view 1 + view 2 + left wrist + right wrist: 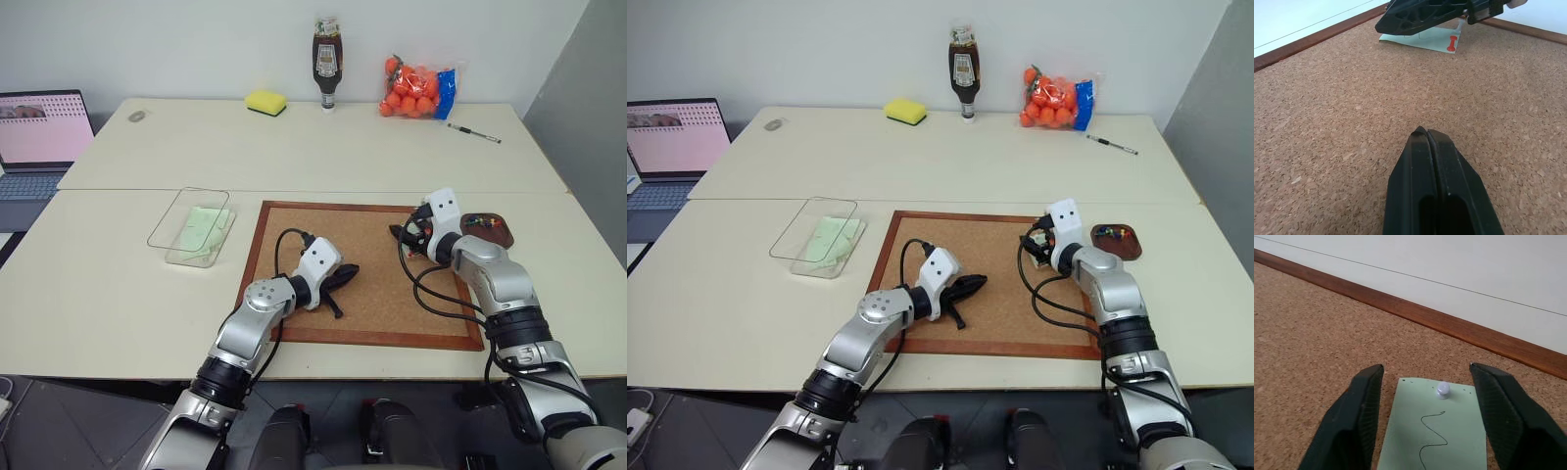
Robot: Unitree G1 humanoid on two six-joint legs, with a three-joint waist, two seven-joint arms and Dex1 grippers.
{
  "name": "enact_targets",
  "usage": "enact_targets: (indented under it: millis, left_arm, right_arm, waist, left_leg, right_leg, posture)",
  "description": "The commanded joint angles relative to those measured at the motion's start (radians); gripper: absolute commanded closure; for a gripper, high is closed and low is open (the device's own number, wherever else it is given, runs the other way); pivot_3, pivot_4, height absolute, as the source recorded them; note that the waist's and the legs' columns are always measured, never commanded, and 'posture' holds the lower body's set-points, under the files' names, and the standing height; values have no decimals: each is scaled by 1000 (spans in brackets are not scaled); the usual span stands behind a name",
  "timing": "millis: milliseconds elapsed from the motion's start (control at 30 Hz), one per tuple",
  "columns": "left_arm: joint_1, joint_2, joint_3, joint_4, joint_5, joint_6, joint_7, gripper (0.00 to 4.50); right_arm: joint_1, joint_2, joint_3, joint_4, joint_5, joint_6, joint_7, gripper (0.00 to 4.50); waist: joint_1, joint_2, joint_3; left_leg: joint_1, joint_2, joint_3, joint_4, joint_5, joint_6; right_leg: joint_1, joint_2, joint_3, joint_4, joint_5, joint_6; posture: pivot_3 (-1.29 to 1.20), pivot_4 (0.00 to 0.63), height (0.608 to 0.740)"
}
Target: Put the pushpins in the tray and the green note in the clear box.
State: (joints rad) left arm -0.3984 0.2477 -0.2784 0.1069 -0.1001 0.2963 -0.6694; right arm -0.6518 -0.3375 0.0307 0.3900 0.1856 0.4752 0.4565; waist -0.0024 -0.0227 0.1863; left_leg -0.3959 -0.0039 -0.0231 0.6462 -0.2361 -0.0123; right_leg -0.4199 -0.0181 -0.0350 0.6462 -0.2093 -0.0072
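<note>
On the counter's left, the clear box (192, 227) holds a green slip; the left end effector (345, 276) lies clenched on the cork board (377, 323); the right end effector (1425, 423) straddles the pinned green note (1435, 440), released; the tray (487, 231) holds pushpins (478, 222).

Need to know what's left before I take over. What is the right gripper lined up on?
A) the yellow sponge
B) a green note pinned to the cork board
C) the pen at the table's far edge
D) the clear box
B: the right gripper stands open astride a green note held on the cork board by a pale pushpin.
</note>
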Motion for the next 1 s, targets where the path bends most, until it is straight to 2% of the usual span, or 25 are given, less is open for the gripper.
enact_targets:
  millis: [33,233,333,1000]
  left_arm:
    - [18,-3,-9,-25,-1,9,-10,4500]
    - [21,-3,-15,-30,1,12,-15,4500]
    - [22,-3,-17,-31,1,14,-18,4500]
    - [39,-5,-28,-47,12,42,-19,4500]
  right_arm:
    - [-34,3,-23,14,-6,-31,1,2502]
    - [-40,6,-37,26,-19,-44,-28,3622]
    - [-40,7,-37,4,-16,-38,-34,4414]
    - [23,33,-60,-244,9,29,-85,4414]
  waist:
    - [0,0,0]
    - [0,0,0]
    - [0,0,0]
    - [0,0,0]
  left_leg:
    - [0,0,0,0,0,0]
    - [0,0,0,0,0,0]
    - [0,0,0,0,0,0]
    - [0,0,0,0,0,0]
  right_leg:
    - [0,0,0,0,0,0]
    - [0,0,0,0,0,0]
    - [0,0,0,0,0,0]
    - [0,0,0,0,0,0]
  posture:
    - [0,150,740]
    - [0,150,740]
    - [0,150,740]
    - [0,150,740]
